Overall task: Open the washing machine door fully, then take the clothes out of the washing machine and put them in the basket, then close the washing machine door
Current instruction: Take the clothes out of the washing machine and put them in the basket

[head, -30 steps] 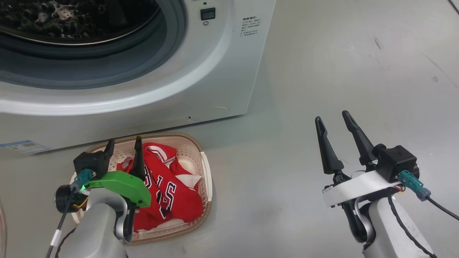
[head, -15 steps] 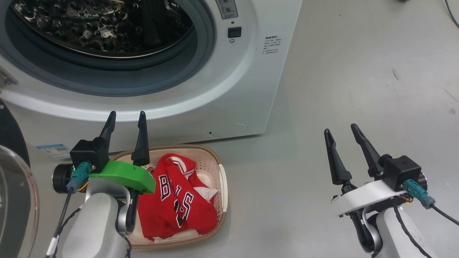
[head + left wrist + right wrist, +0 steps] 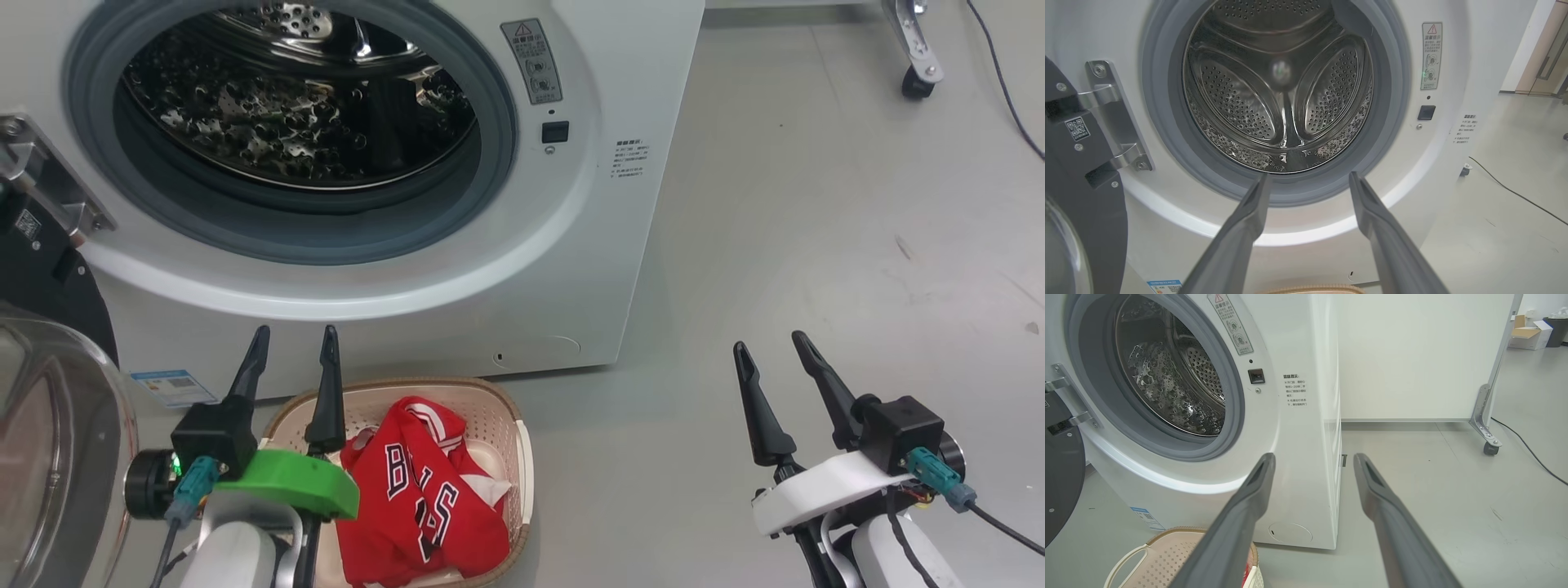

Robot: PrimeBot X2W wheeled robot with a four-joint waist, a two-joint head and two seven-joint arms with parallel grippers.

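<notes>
Washing machine door (image 3: 57, 441) closing looks next. Left gripper (image 3: 295, 333), spread and empty, hovers by the left rim of the basket (image 3: 506, 408); right gripper (image 3: 768, 343), likewise spread and empty, sits well right of the basket. Clothes (image 3: 424, 506) lie inside the basket and the door hangs left of it: push its outer face steadily until latched.

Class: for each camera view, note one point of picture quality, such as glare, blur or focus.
Head view: sharp, with bright glints on the steel drum and pale reflections on the washing machine door. Left wrist view: drum crisp, the left gripper soft, out of focus. Right wrist view: the right gripper equally soft; floor and washing machine sharp.
</notes>
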